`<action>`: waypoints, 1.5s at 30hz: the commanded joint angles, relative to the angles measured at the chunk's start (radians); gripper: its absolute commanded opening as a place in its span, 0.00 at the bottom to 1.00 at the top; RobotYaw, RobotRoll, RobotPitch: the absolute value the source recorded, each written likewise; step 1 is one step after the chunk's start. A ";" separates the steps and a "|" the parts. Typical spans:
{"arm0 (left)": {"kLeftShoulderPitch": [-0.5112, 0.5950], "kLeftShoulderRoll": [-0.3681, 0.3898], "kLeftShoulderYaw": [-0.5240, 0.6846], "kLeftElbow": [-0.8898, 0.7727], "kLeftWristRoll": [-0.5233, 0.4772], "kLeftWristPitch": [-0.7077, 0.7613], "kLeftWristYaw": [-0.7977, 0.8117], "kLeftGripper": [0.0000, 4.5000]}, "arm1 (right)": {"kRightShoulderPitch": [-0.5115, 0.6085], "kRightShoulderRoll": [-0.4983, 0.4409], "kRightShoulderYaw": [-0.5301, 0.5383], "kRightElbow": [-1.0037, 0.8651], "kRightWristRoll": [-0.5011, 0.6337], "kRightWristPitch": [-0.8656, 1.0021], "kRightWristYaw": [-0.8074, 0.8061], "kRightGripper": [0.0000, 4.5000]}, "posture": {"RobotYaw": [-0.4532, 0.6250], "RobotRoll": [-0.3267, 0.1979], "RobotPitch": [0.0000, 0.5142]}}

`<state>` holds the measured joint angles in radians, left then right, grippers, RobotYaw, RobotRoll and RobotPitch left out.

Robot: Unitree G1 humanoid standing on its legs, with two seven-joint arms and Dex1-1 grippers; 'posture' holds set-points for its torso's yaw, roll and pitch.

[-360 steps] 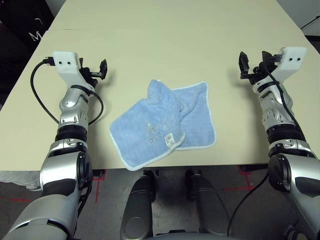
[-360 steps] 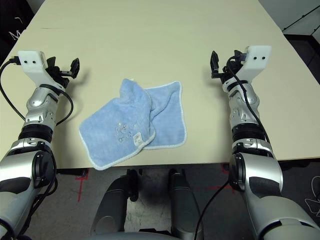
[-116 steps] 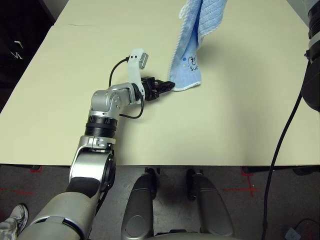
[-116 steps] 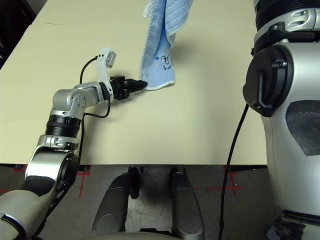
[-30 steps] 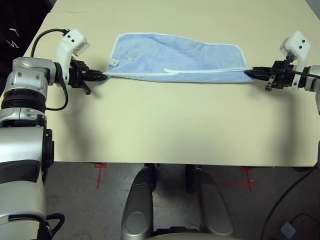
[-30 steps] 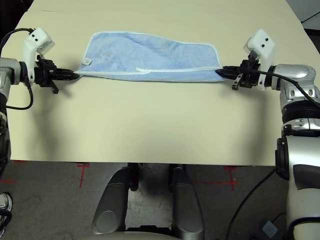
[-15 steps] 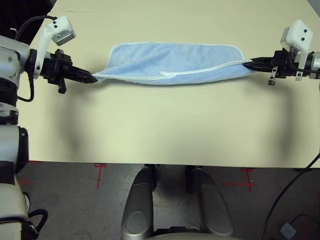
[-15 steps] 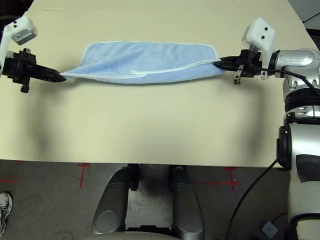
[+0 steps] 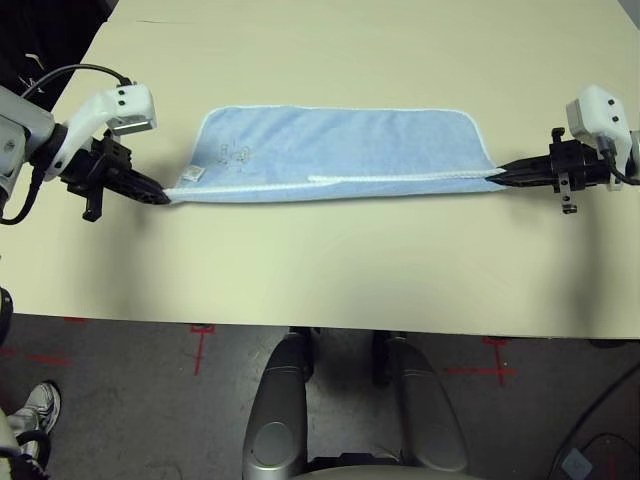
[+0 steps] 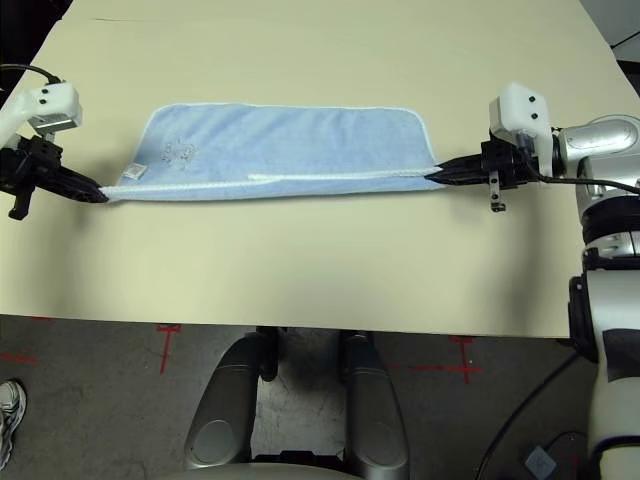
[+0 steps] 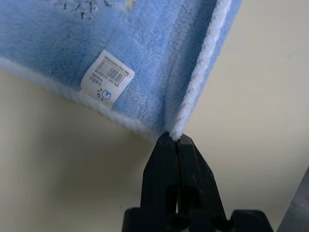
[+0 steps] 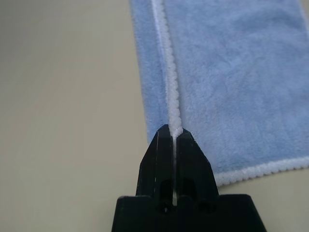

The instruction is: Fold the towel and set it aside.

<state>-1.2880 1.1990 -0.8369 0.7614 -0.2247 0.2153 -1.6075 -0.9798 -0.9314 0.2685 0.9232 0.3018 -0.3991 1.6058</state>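
Both hands are clamped on the towel (image 9: 335,150) — left hand (image 9: 160,195) and right hand (image 9: 497,176) each pinching an end corner — holding it taut and low over the counter (image 9: 330,270), folded once lengthwise, with further folding and setting aside left.

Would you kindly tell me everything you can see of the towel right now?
The towel is light-blue terry with white stitched edging, folded into a long band lying flat on the table, stretched out between the arms. Near its left end sit a small dark embroidered mark and a white tag printed with a barcode. The left tool is shut on its near left corner, the right tool on its near right corner. A white hem runs along the near edge.
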 commanded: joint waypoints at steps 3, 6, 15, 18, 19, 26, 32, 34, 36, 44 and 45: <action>-0.040 0.042 -0.088 0.037 -0.028 -0.026 -0.007 0.01 | 0.074 -0.112 0.108 -0.126 0.161 0.083 0.009 0.00 | 0.48 0.62 0.64; -0.058 0.022 -0.095 0.078 -0.040 -0.037 -0.007 0.01 | 0.112 -0.168 0.145 -0.207 0.242 0.134 0.009 0.00 | 0.48 0.62 0.64; -0.113 -0.011 -0.101 0.108 -0.131 0.036 -0.007 0.01 | 0.092 -0.203 0.197 -0.209 0.216 0.075 0.009 0.00 | 0.47 0.62 0.64; -0.114 0.055 -0.142 -0.027 -0.232 0.131 -0.007 0.01 | 0.045 -0.163 0.222 -0.119 0.147 -0.008 0.009 0.00 | 0.48 0.62 0.65; -0.112 0.081 -0.156 -0.074 -0.261 0.156 -0.007 0.01 | 0.033 -0.154 0.230 -0.095 0.132 -0.028 0.009 0.00 | 0.49 0.62 0.65; -0.051 0.267 -0.185 -0.399 -0.407 0.296 -0.007 0.01 | -0.022 -0.091 0.234 0.012 0.073 -0.094 0.009 0.00 | 0.50 0.62 0.65; -0.043 0.235 -0.171 -0.378 -0.380 0.303 -0.007 0.01 | -0.021 -0.106 0.248 -0.012 0.109 -0.048 0.009 0.00 | 0.50 0.62 0.64; -0.049 0.217 -0.173 -0.366 -0.372 0.305 -0.007 0.01 | -0.014 -0.126 0.259 -0.042 0.138 -0.024 0.009 0.00 | 0.48 0.62 0.63; -0.056 0.205 -0.174 -0.368 -0.371 0.318 -0.007 0.01 | -0.008 -0.143 0.270 -0.062 0.150 -0.025 0.009 0.00 | 0.48 0.62 0.63; -0.095 0.138 -0.175 -0.317 -0.367 0.347 -0.007 0.01 | -0.046 -0.116 0.271 -0.035 0.099 -0.060 0.009 0.00 | 0.48 0.62 0.63; -0.109 0.109 -0.171 -0.265 -0.345 0.324 -0.007 0.01 | -0.057 -0.106 0.273 -0.028 0.089 -0.059 0.009 0.00 | 0.48 0.62 0.63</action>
<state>-1.3784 1.3237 -1.0017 0.4476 -0.5969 0.5614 -1.6081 -1.0233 -1.0426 0.5331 0.8864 0.4067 -0.4509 1.6066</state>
